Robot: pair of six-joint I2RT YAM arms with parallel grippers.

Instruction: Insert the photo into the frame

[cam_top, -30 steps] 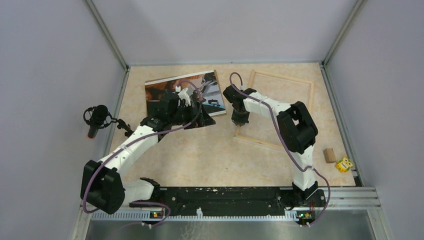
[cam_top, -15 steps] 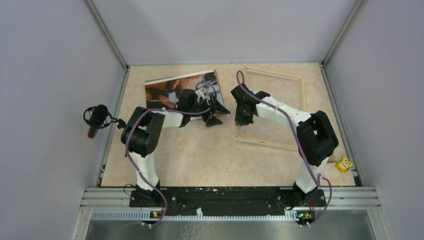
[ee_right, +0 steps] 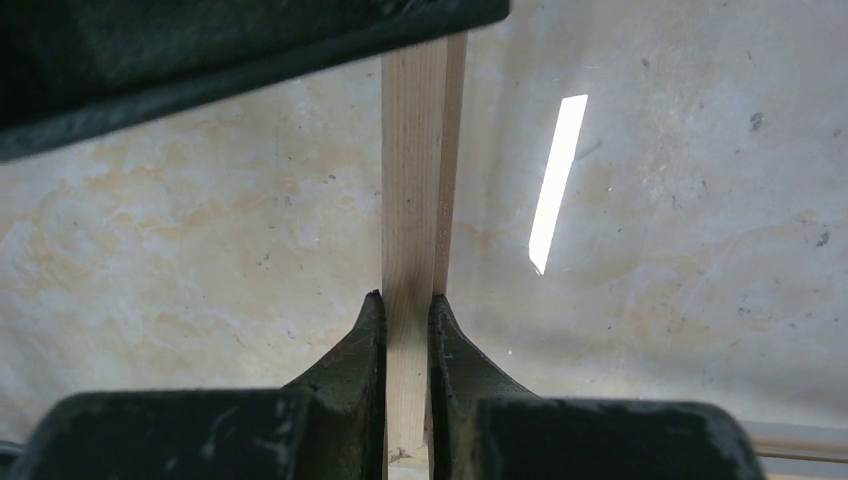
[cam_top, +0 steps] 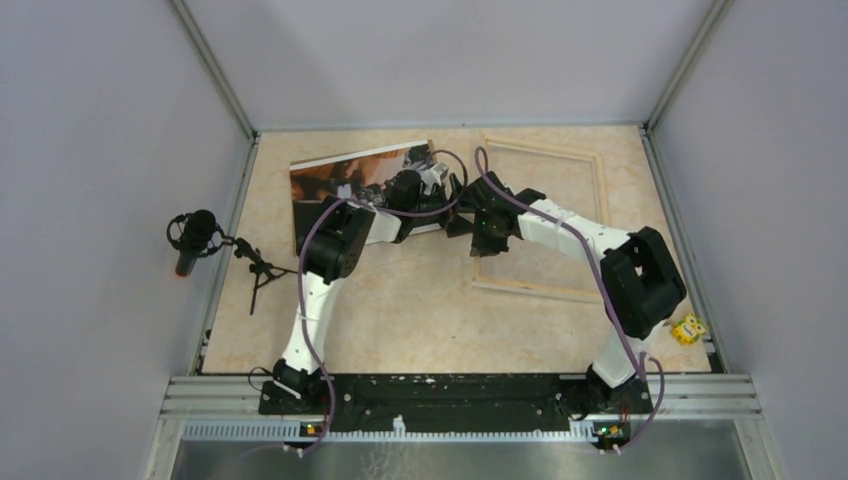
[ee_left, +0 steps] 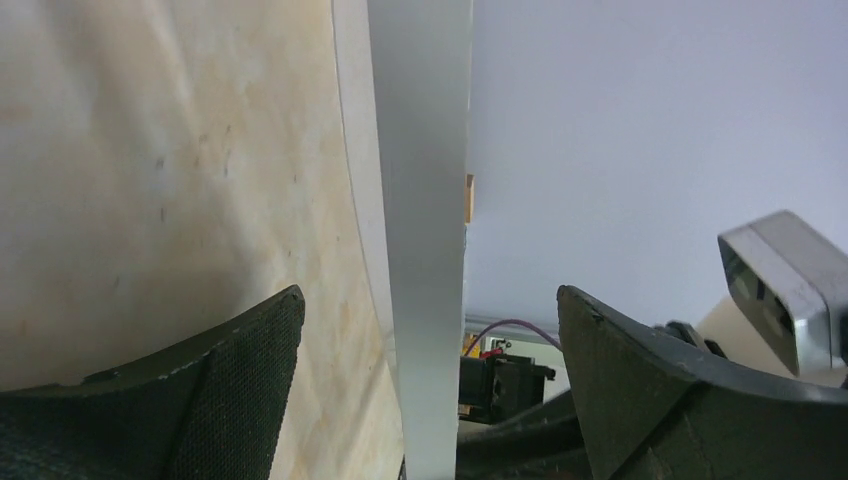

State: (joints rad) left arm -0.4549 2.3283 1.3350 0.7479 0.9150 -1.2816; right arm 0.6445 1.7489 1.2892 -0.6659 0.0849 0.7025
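Note:
The photo [cam_top: 335, 180] lies picture side up at the back left of the table. My left gripper [cam_top: 452, 215] is at its right edge. In the left wrist view the left gripper [ee_left: 428, 290] is open, with the frame's left strip between the fingers and touching neither. The frame [cam_top: 545, 147] of pale wooden strips lies at the back right. My right gripper [cam_top: 487, 243] is shut on its left strip. The right wrist view shows the right gripper [ee_right: 408, 310] with both fingers pressed against the wooden strip [ee_right: 410, 180].
A yellow toy [cam_top: 688, 328] lies by the right wall near the front. A black microphone on a small stand [cam_top: 195, 235] is at the left wall. Grey walls enclose the table on three sides. The two grippers are close together mid-table.
My left arm has swung right across the photo to its right edge. The right arm has shifted the frame a little to the left while holding its strip.

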